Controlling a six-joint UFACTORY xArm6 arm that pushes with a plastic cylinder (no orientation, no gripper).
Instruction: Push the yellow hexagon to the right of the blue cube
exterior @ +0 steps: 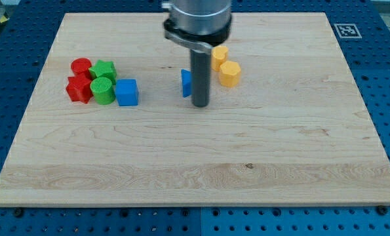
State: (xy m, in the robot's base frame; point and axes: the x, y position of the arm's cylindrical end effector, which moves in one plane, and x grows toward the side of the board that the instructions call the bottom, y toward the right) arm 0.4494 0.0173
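The yellow hexagon [229, 74] lies on the wooden board right of centre near the view's top. A second yellow block, heart-shaped in outline [220, 56], sits just above it, partly behind the arm. The blue cube [126, 92] sits at the left, at the right end of a cluster. Another blue block [186, 82] is mostly hidden behind my rod. My tip [200, 105] rests on the board just right of that hidden blue block, below and left of the yellow hexagon, far right of the blue cube.
Touching the blue cube on its left are a green cylinder [103, 90] and a green star-like block [104, 69]; farther left are a red cylinder [81, 66] and a red star-like block [78, 88]. The board's edge [195, 204] meets a blue perforated table.
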